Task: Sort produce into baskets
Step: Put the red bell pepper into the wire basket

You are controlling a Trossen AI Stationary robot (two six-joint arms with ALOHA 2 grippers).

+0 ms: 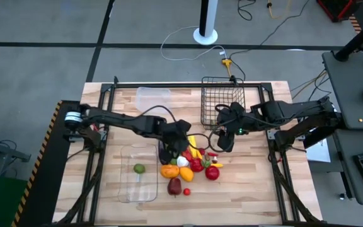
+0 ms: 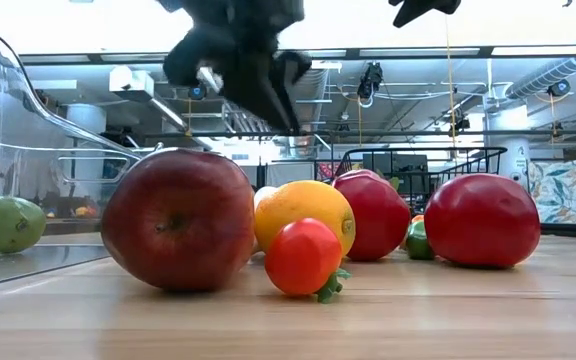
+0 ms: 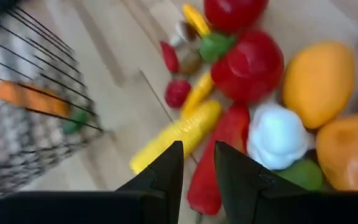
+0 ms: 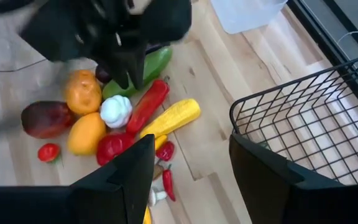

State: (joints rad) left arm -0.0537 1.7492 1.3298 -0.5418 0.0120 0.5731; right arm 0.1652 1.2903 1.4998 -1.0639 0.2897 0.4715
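While most of the produce (image 1: 191, 165) lies heaped in the middle of the tabletop (image 1: 251, 202), the left claw (image 1: 164, 153) hangs over the heap's far edge, fingers parted with nothing between them, which reads as lining up for a pick. In its wrist view the gap sits over a long red pepper (image 3: 219, 155), beside a yellow corn cob (image 3: 179, 130) and a white bulb (image 3: 277, 135), so the pepper looks the likely target. The right claw (image 1: 225, 140) hovers between the heap and the black wire basket (image 1: 222, 98), partly open and empty, seemingly waiting its turn. A green fruit (image 1: 139, 168) already rests in the long clear tray (image 1: 126, 189), and something orange shows inside the wire basket in the left wrist view, suggesting sorting is barely begun.
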